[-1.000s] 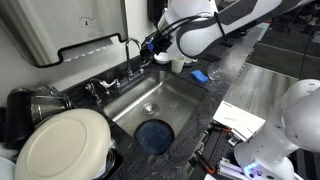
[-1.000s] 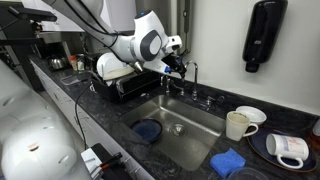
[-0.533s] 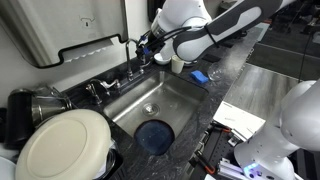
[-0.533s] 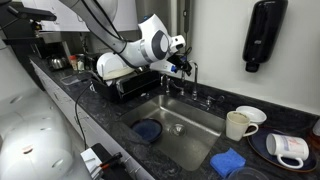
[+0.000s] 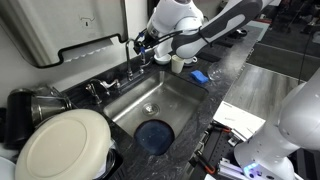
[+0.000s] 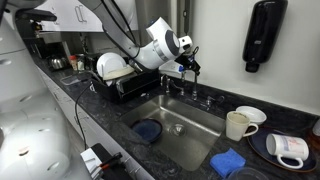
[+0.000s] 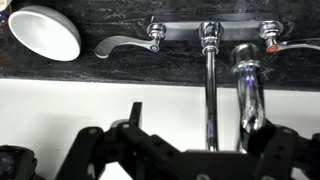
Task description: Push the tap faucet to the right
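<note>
The tap faucet is a thin gooseneck spout at the back rim of the sink, seen in both exterior views (image 5: 134,58) (image 6: 195,82). In the wrist view its chrome stem (image 7: 210,90) rises from a base with two lever handles. Its curved outlet end (image 7: 250,90) hangs beside the stem. My gripper (image 7: 195,125) is open. The stem stands between its two dark fingers, and the outlet end lies by the right finger. In both exterior views the gripper (image 5: 145,44) (image 6: 189,66) is at the top of the spout's arch.
The steel sink (image 5: 175,95) holds a blue dish (image 5: 153,135). A white plate (image 5: 62,145) sits on a rack. A white mug (image 6: 238,124), a blue sponge (image 6: 228,162) and a dish rack (image 6: 125,80) stand on the dark counter. A black dispenser (image 6: 264,35) hangs on the wall.
My gripper has moved in toward the wall to the spout's arch over the last second. The spout itself has not visibly swung.
</note>
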`<state>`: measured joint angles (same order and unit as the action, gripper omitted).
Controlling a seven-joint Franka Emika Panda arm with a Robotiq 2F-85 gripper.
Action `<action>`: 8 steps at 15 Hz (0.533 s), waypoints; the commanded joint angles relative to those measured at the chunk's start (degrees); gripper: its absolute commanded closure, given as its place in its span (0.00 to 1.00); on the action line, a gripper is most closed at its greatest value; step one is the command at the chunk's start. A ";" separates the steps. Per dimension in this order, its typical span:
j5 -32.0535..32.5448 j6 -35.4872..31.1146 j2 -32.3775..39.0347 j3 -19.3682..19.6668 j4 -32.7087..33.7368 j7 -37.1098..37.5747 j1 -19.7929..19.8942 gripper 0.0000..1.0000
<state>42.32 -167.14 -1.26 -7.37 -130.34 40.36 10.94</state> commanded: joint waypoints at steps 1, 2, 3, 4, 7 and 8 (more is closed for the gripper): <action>7.02 1.82 2.53 1.04 3.17 6.16 1.20 0.00; 8.54 1.75 2.82 1.38 3.38 7.74 1.18 0.00; 9.77 1.74 2.84 1.56 3.48 8.91 1.24 0.00; 10.91 1.59 2.93 1.83 3.57 9.93 1.42 0.00; 13.43 1.31 3.12 2.45 3.84 12.22 1.80 0.00; 14.25 1.22 3.18 2.80 3.97 12.66 2.06 0.00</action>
<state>52.84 -167.02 -0.25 -6.38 -128.54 51.20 11.12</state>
